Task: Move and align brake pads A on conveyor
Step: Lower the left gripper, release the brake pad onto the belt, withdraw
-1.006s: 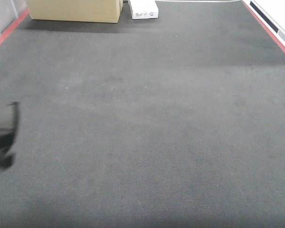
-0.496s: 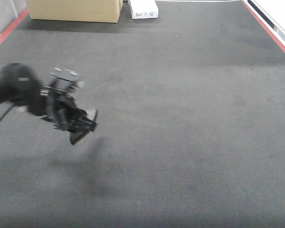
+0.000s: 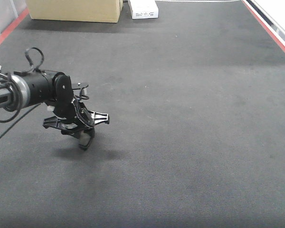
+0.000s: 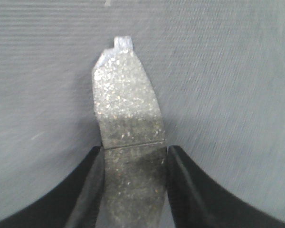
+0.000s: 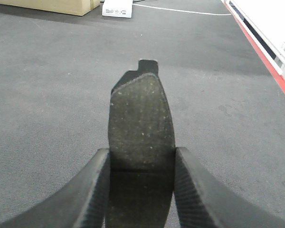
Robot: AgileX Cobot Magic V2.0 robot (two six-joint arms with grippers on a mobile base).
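Both tools gripped a pad each, over the conveyor.

L wrist cam: my left tool was clamped on the first brake pad, fingers on its two long edges approx. at the centre groove, the speckled face toward the cam and the notched end sticking out past the tips. Front cam had that arm low over the near-left part of the belt with a shadow just under it; I couldn't tell whether the pad touched the fabric. R wrist cam: my right tool pinched the second brake pad the same way, above the belt, pointing toward the far end w/ the cardboard box, the white box and the red frame on the right.
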